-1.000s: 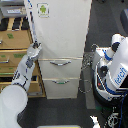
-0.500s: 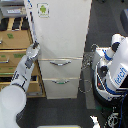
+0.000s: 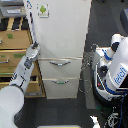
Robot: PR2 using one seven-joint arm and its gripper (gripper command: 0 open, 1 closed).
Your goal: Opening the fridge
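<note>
The fridge (image 3: 62, 35) is tall and white and fills the middle of the exterior view. Its large upper door carries a small green-figure sticker (image 3: 43, 9). Below the door are two drawers with silver handles, the upper handle (image 3: 59, 62) and the lower handle (image 3: 61, 81). My arm reaches up from the lower left. My gripper (image 3: 34, 48) sits on the left edge of the upper door, near its bottom corner, closed on that edge. A thin strip of the door's side shows along that edge. The fridge's interior is hidden.
A tan wooden drawer cabinet (image 3: 14, 41) stands right beside the fridge on the exterior view's left, behind my arm. A white and blue robot body (image 3: 114, 70) with loose cables (image 3: 90, 65) stands on the exterior view's right. Dark floor (image 3: 75, 112) lies in front.
</note>
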